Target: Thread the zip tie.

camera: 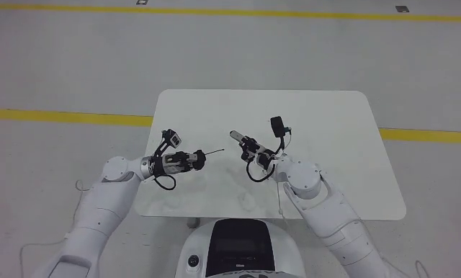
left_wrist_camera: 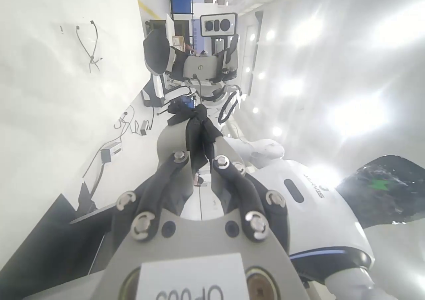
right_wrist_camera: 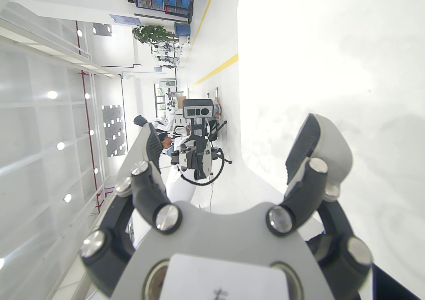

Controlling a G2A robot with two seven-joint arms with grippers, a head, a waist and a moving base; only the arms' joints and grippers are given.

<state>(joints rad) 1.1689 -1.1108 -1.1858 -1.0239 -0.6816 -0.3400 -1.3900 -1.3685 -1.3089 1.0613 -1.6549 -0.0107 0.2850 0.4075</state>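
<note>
The left claw (camera: 196,160) is clamped on the zip tie (camera: 213,153), which juts out from it as a thin dark strip, held up off the surface (camera: 324,119). The right claw (camera: 237,138) stands wide with nothing between its fingers. It sits just beyond the strip's free tip, on the far side from the left claw, and does not touch the tie.

The main risk, I judge, is a missed catch. The strip is thin and looks springy, so a slightly off approach could push the tip sideways instead of pinching it. A knock could also twist the tie in the left claw's grip, or pull it loose. I cannot tell which end is free, so tail and head may be lined up wrongly.
</note>
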